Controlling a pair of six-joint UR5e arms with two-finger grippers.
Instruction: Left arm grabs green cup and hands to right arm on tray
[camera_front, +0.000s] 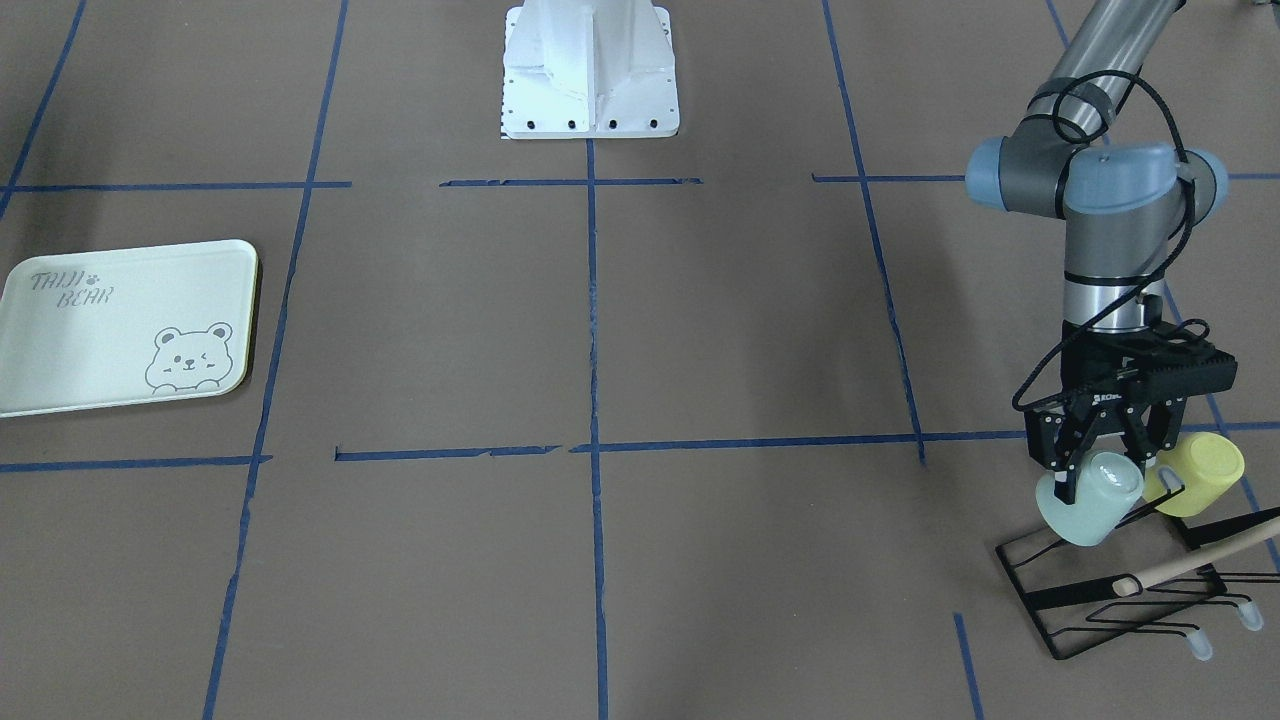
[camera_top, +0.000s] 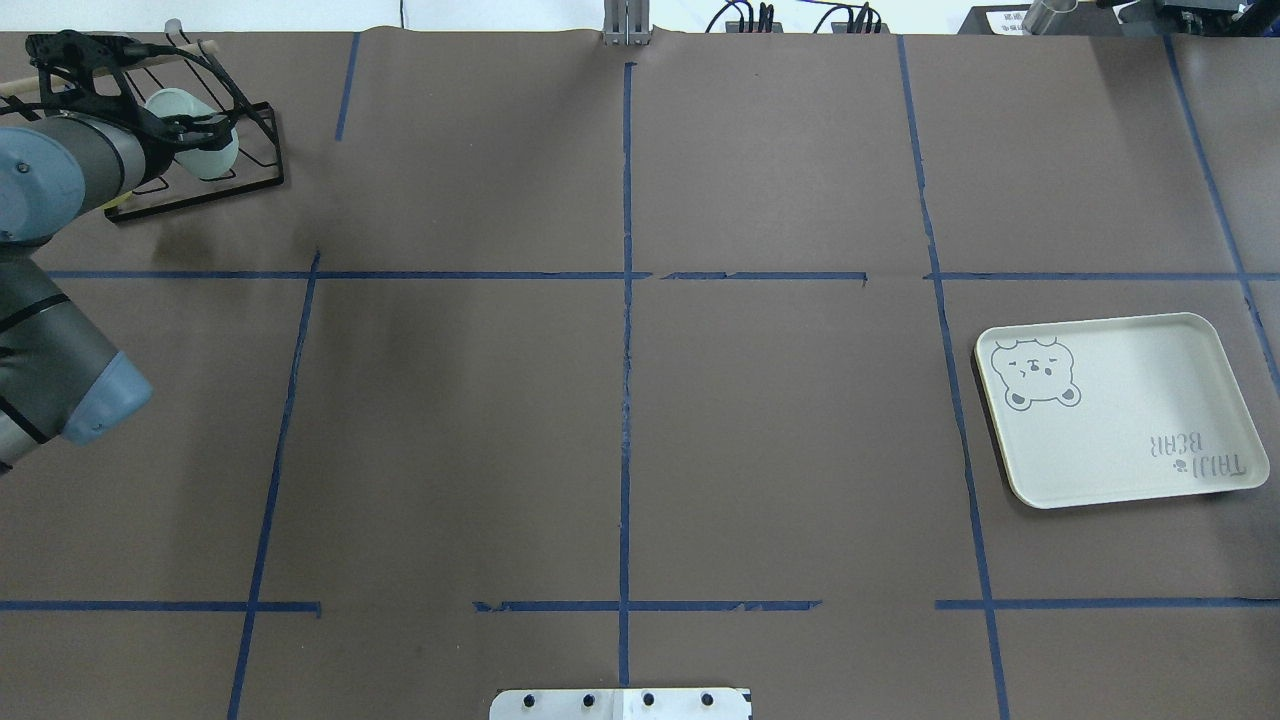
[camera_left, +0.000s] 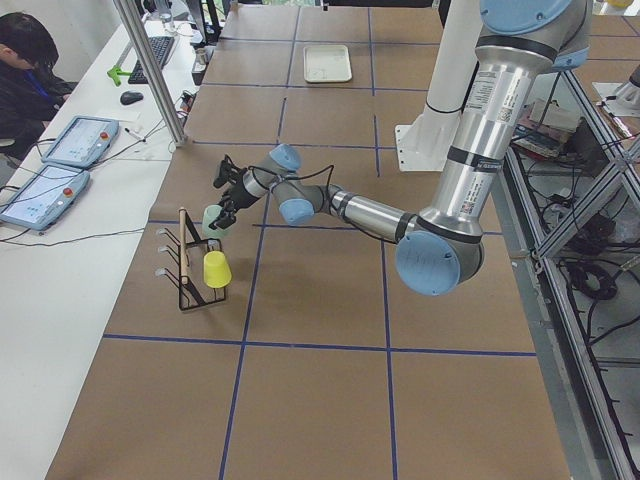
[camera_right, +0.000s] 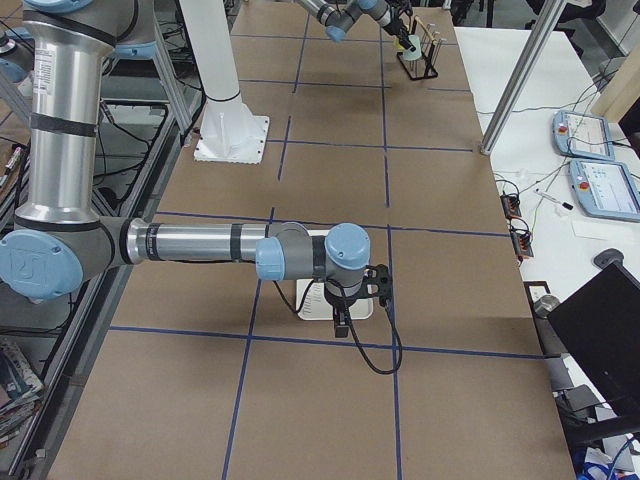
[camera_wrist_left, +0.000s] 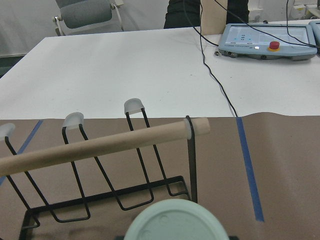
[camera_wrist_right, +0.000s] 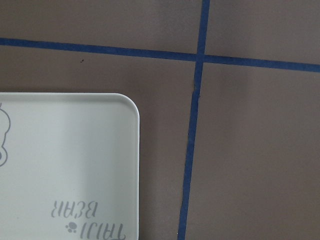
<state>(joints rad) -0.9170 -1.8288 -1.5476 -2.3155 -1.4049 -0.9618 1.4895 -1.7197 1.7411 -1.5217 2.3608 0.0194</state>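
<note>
The pale mint green cup (camera_front: 1092, 500) hangs tilted over the black wire rack (camera_front: 1085, 600) at the table's far left corner. My left gripper (camera_front: 1108, 480) has a finger on each side of it and looks shut on it. The cup also shows in the overhead view (camera_top: 203, 150), and its round base fills the bottom of the left wrist view (camera_wrist_left: 175, 224). The white bear tray (camera_front: 90, 330) lies bare on the opposite side. My right gripper (camera_right: 340, 325) hovers above the tray (camera_wrist_right: 65, 165); it is open.
A yellow-green cup (camera_front: 1205, 475) sits on a rack peg beside the mint one. A wooden dowel (camera_wrist_left: 100, 147) runs across the rack's top. The white robot base (camera_front: 590, 70) stands at the table's middle edge. An operator (camera_left: 25, 70) sits at a side desk.
</note>
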